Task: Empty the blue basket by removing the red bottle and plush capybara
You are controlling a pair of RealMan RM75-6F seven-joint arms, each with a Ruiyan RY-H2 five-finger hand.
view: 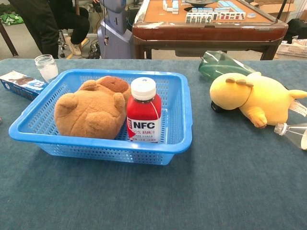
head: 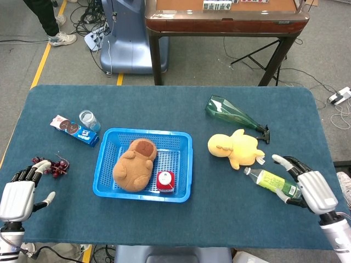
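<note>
The blue basket (head: 107,164) (view: 182,124) sits left of the table's middle. Inside it lies the brown plush capybara (head: 134,165) (view: 91,110), and the red bottle (head: 165,181) (view: 144,116) with a white cap stands upright at the capybara's right. My left hand (head: 19,194) hovers at the table's front left corner, fingers apart and holding nothing, far from the basket. My right hand (head: 307,186) hovers at the front right, fingers spread and empty, just beside a lying green bottle. Neither hand shows in the chest view.
A yellow plush (head: 235,149) (view: 252,98) lies right of the basket, with a green-labelled bottle (head: 271,182) in front of it and a green spray bottle (head: 233,113) behind. A cookie pack (head: 74,130), a glass jar (head: 89,119) and red berries (head: 52,166) lie at the left.
</note>
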